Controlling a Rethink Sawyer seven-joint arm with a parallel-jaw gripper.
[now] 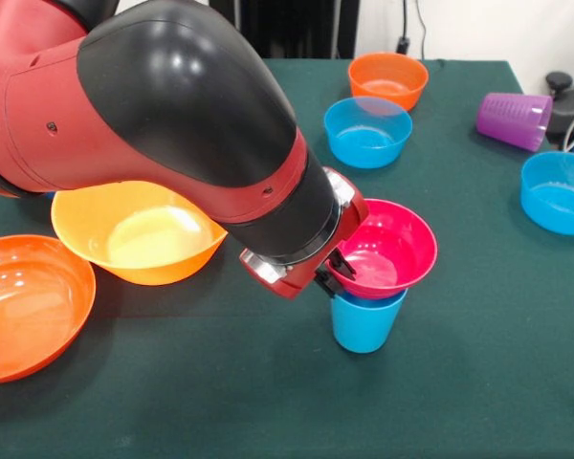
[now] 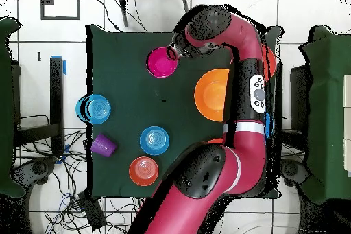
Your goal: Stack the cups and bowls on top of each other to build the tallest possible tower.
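Note:
The magenta-pink bowl (image 1: 394,247) sits upright on the light blue cup (image 1: 366,323) near the table's middle. My gripper (image 1: 336,273) is at the bowl's left rim, with a dark finger (image 1: 341,264) over the rim, shut on it. In the overhead view the gripper (image 2: 175,52) is at the pink bowl's (image 2: 162,62) right edge and the cup is hidden beneath it. The purple cup (image 1: 514,120) lies on its side at the back right. A small blue bowl (image 1: 366,132) and a small orange bowl (image 1: 387,78) stand at the back.
The large yellow-orange bowl (image 1: 139,234) and large red-orange bowl (image 1: 24,306) stand at the left, under my arm. Another small blue bowl (image 1: 560,191) is at the right edge. The green table (image 1: 478,382) has open cloth in front.

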